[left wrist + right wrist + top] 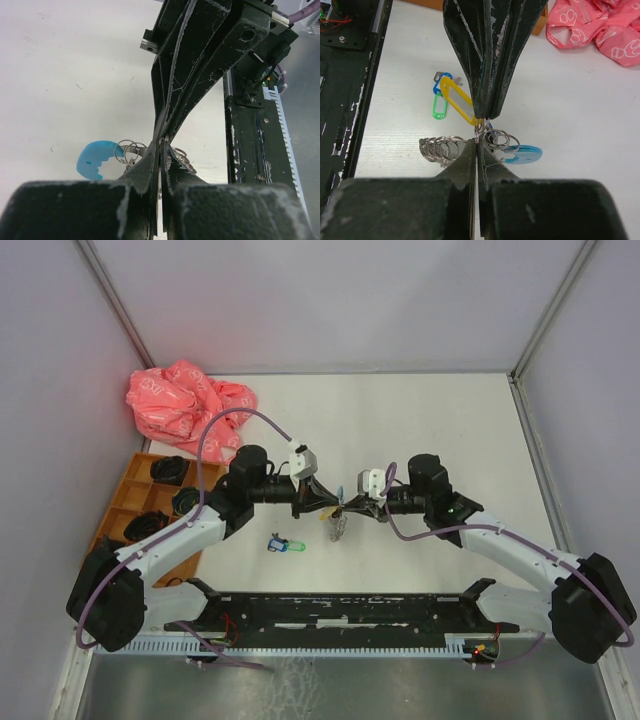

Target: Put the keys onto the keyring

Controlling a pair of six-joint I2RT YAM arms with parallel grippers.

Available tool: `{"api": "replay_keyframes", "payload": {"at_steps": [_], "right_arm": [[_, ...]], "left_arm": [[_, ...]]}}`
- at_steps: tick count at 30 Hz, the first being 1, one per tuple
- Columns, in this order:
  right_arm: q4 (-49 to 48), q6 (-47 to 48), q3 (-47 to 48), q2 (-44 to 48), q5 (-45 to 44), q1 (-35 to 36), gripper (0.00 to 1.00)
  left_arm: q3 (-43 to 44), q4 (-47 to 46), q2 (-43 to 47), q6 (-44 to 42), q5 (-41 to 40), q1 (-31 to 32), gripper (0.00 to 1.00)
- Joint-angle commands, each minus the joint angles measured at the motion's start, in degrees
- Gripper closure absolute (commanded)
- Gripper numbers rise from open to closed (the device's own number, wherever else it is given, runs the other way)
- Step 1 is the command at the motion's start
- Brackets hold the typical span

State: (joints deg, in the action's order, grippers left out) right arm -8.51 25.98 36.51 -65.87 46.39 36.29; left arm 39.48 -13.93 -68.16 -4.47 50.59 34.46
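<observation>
My two grippers meet tip to tip above the table's middle. The left gripper (332,504) (161,146) is shut on the keyring (338,528). This is a chain of metal rings (440,149) with a light-blue crescent piece (525,155) (95,159), and it hangs to both sides of the tips. The right gripper (349,506) (477,141) is shut on a small ring at the end of the yellow key tag (455,100), which lies along the left fingers (490,60). Its key is hidden. Blue- and green-tagged keys (285,545) (440,97) lie on the table.
A crumpled pink bag (185,405) (600,30) lies at the back left. An orange compartment tray (150,495) sits beside the left arm. The black base rail (340,610) (255,150) runs along the near edge.
</observation>
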Motion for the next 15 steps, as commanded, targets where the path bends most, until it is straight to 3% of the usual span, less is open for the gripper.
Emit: {"api": "replay_keyframes", "payload": {"at_steps": [1, 8, 15], "right_arm": [[-4.6, -2.8, 1.2, 3.8, -4.5, -0.6, 0.99], [-15.3, -9.5, -1.8, 5.7, -2.4, -2.2, 0.99], [-24.5, -13.9, -4.0, 4.6, -2.6, -2.3, 0.99]], "left_arm": [[1.7, 2.2, 0.8, 0.0, -3.8, 0.4, 0.97], [0.2, 2.2, -0.5, 2.6, -7.0, 0.3, 0.97], [-0.4, -3.4, -3.9, 6.5, -2.1, 0.6, 0.97]]}}
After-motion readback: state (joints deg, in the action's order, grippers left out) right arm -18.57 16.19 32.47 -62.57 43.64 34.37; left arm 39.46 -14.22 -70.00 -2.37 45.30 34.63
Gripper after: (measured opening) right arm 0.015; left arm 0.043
